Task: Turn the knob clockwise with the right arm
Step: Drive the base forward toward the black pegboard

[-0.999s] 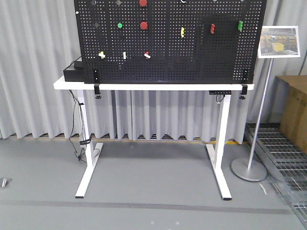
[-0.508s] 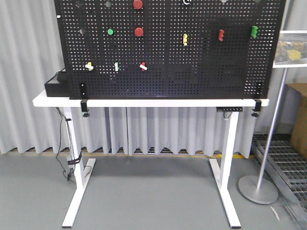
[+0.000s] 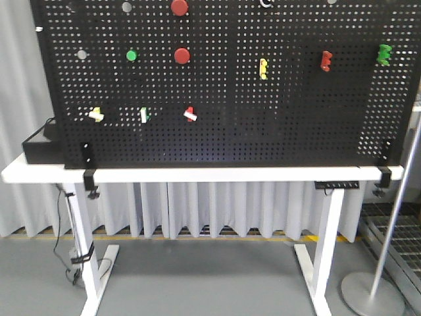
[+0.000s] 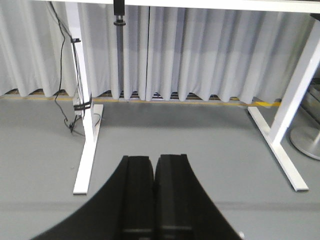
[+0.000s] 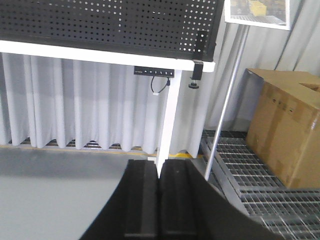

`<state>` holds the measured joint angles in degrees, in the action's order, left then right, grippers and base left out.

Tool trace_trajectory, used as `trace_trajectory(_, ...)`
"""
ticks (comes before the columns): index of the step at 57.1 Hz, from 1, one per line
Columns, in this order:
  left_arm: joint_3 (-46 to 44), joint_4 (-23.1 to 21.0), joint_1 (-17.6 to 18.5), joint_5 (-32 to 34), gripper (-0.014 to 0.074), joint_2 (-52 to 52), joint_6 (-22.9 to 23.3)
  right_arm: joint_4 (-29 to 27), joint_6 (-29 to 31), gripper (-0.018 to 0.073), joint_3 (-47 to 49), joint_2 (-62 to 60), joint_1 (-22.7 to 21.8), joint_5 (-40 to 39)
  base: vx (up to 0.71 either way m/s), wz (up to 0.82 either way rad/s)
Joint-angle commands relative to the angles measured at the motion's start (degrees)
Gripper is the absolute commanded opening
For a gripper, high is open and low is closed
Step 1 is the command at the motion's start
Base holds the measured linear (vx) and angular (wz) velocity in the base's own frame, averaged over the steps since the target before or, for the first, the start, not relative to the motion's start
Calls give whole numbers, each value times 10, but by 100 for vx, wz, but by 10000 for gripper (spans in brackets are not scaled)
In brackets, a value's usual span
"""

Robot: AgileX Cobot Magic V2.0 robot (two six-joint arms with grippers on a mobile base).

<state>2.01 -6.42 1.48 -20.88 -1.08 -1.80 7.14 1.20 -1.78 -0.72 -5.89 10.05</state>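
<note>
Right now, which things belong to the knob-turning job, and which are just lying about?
Job: black perforated pegboard, round red knobs, shut black right tool.
Lying about: brown cardboard box, picture sign on metal pole, black box on white table.

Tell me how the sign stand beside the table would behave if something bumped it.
The slim sign stand carries its framed sign up high, so a push there would probably sway or tip it. Its wide round base looks weighty and likely resists low nudges.
</note>
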Motion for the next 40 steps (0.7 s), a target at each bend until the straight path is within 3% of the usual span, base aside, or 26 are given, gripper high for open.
trace_trajectory(1, 6, -4, -1, 45, -6, -6, 3, 5, 2, -4, -3, -6, -3, -46, 43, -1)
trace_trajectory(40, 6, -4, -1, 45, -6, -6, 3, 5, 2, -4, -3, -6, -3, -48, 44, -1)
